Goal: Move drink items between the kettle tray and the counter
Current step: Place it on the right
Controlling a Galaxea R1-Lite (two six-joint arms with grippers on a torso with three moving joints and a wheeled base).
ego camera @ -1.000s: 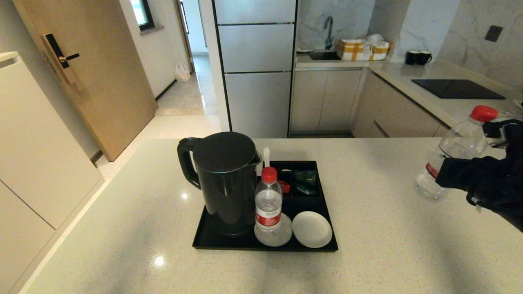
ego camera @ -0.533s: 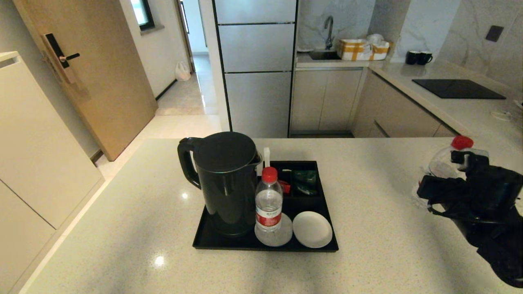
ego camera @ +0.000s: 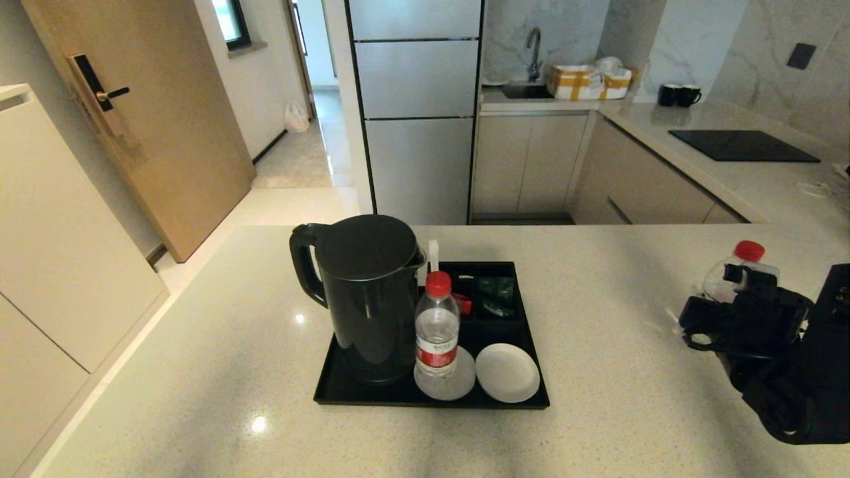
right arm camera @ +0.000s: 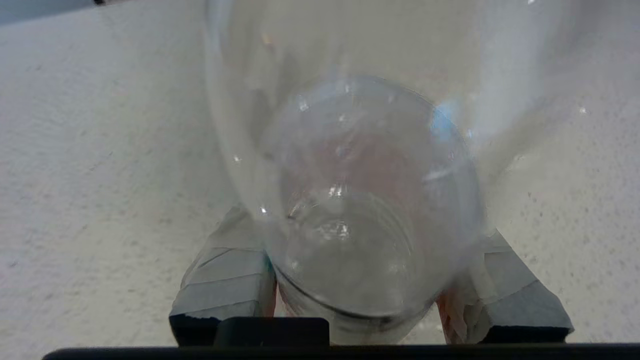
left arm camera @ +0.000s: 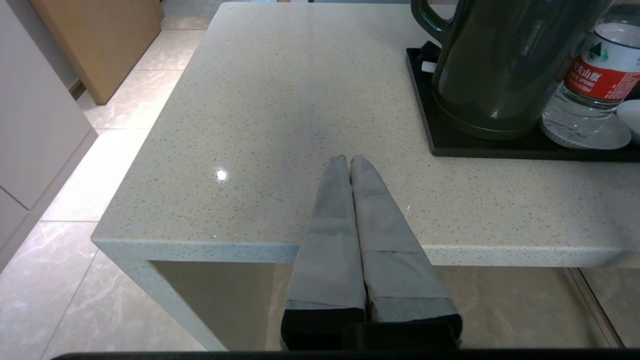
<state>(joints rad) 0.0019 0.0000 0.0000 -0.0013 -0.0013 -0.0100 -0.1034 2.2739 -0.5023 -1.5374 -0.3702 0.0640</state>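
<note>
A: Where does the robot have the bottle?

B: The right gripper point(ego camera: 720, 318) is clamped on a clear water bottle point(ego camera: 737, 272) out at the far right of the counter point(ego camera: 232, 372), well apart from the kettle tray point(ego camera: 531, 398). In the right wrist view its padded fingers point(right arm camera: 225, 280) press either side of the body. Whether the base touches the stone cannot be told.

A: And the left one?

B: The left gripper point(left arm camera: 348, 161) is parked with its tips pinched together, empty, just over the near left edge.

A: How would that bottle handle?

B: Probably light, thin-walled and smooth; it would dent under a hard squeeze and could slip if tilted. The labelled mid-body looks the safest place to hold.

A: What remains on the tray?

B: The kettle point(ego camera: 365, 299) at its left, likely heavier, best taken by its loop handle. A second bottle point(ego camera: 436, 332) stands on a saucer point(ego camera: 458, 388) just right of it, beside another saucer point(ego camera: 508, 372).
</note>
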